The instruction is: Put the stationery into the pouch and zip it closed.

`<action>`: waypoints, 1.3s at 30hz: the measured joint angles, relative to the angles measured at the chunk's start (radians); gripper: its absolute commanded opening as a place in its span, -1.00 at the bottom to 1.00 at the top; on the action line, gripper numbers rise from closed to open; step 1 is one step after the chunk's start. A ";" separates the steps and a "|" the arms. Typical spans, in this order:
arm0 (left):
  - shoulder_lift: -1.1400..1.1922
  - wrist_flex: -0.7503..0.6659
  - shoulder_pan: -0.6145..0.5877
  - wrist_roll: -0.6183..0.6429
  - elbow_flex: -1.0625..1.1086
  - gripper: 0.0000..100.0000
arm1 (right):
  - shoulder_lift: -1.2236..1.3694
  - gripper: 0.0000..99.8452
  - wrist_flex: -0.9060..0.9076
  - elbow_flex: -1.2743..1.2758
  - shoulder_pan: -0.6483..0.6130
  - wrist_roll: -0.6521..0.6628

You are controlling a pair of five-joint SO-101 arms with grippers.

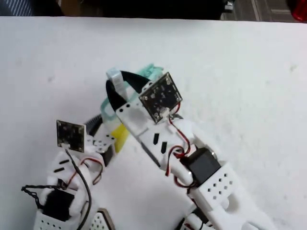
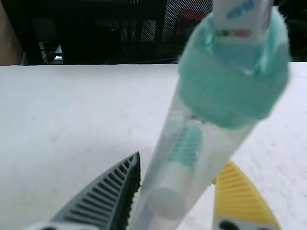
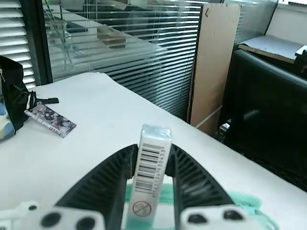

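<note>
Trouble is waiting at the mouth of the pouch [image 2: 225,91], so you are needing care here. Your left gripper [image 2: 182,163] is clenching the clear body of the pouch near the middle of the table [image 1: 240,62] and tilting its teal mouth upward, with a white tube [image 2: 168,199] lying inside. Your right gripper [image 3: 153,152] is gripping a white stick [image 3: 151,175] upright, with its lower end sitting at that mouth. If you are letting go while the stick is resting on the rim rather than inside, it is likely tipping out onto the table. If you are pushing down too hard, the soft wall is probably buckling or sliding through the left fingers. The pouch is standing open, so the zipping is waiting for later.
</note>
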 measured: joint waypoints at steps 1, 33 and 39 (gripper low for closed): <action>0.000 0.000 0.000 0.000 0.000 -0.50 | 0.000 -0.60 0.023 0.000 0.000 0.000; 0.000 0.000 -0.003 0.000 0.000 -0.50 | 0.376 -0.82 0.064 -0.493 0.051 0.000; 0.000 0.000 -0.003 0.000 0.000 -0.50 | 0.454 -0.82 0.258 -0.600 0.084 0.000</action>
